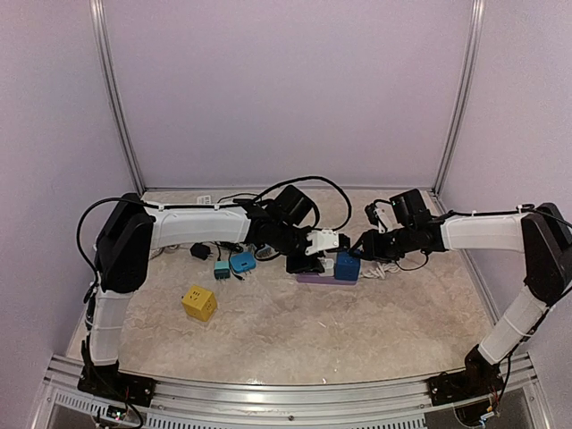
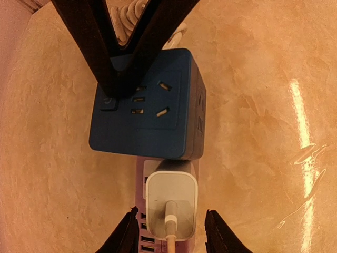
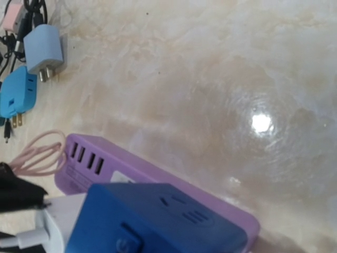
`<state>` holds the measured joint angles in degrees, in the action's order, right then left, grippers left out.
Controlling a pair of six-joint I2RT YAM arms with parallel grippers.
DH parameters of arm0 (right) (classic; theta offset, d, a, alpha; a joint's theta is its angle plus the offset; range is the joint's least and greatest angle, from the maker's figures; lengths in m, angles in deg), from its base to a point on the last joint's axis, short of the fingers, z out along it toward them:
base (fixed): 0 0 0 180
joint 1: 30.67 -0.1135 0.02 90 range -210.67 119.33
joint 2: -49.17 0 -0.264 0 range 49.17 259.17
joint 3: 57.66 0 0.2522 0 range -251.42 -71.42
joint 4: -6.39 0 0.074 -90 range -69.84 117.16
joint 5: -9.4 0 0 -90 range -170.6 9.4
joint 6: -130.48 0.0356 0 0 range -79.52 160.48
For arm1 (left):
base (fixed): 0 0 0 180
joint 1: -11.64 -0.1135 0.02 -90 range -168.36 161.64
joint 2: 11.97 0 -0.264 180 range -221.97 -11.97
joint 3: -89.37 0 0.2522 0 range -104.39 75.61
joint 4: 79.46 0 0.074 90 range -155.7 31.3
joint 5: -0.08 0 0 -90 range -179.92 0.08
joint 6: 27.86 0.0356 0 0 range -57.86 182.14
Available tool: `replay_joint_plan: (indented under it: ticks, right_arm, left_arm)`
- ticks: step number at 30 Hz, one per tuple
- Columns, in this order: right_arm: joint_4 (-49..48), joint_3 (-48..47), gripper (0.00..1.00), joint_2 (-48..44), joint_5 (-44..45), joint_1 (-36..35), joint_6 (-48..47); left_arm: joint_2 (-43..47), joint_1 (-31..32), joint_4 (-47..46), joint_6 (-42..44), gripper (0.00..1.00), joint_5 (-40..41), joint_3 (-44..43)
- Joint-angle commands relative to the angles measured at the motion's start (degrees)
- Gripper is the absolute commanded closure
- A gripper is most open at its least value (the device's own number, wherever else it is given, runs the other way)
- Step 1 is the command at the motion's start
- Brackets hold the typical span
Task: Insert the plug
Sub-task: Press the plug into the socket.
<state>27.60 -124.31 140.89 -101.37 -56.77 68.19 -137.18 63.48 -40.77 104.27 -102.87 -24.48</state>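
A white plug (image 2: pixel 171 203) with a white cable sits upright on the purple power strip (image 3: pixel 158 171), right beside a blue cube socket (image 2: pixel 145 105) that also stands on the strip. My left gripper (image 2: pixel 171 216) is open, its black fingers (image 2: pixel 126 232) on either side of the plug with a gap on each side. In the left wrist view, my right gripper (image 2: pixel 120 79) is part open, its tips resting on the blue cube's top near its button. In the top view the strip (image 1: pixel 313 279), the cube (image 1: pixel 347 266) and both grippers meet at the table's middle.
A yellow cube socket (image 1: pixel 198 303) lies front left. A blue plug (image 1: pixel 241 261), a teal plug (image 1: pixel 221 268) and a black plug (image 1: pixel 198 252) lie left of the strip among cables. A pink cable loop (image 3: pixel 37 153) lies at the strip's end.
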Motion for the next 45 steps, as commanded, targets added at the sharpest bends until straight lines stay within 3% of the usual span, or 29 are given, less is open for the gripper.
replay_joint_plan:
  ticks: [1, 4, 8, 15, 23, 30, 45]
  right_arm:
    - [3.32, -0.19, 0.61, 1.8, 1.56, -1.24, -0.63]
    - [3.21, -0.37, 0.61, 2.01, 1.57, -1.47, -0.5]
    - [3.09, -0.93, 0.64, 3.01, 1.15, -2.14, -0.62]
    - [2.38, -1.78, 0.75, 4.69, -1.09, -4.18, -0.55]
    - [1.45, -3.97, 0.75, 7.59, -3.69, -9.18, 0.78]
    - [1.05, -5.84, 0.75, 9.65, -5.08, -12.57, 1.81]
    - [1.78, -5.72, 0.75, 7.95, -4.35, -16.23, 4.67]
  left_arm:
    - [-0.84, 0.29, -0.16, 1.07, 0.62, -0.91, 0.31]
    - [-1.58, 0.37, 0.66, 1.11, 0.63, -1.14, -0.53]
    - [-1.62, 0.54, 0.18, 0.85, 0.82, -0.73, -0.45]
    - [-1.62, 0.81, 2.62, -0.71, 0.97, 0.17, -0.8]
    - [-2.54, 1.57, 10.56, -10.55, 1.0, 4.62, -6.22]
    - [-2.96, 2.03, 13.18, -17.11, 1.0, 7.42, -5.48]
    - [-5.58, 2.12, 8.48, -22.27, 1.0, 12.77, -6.28]
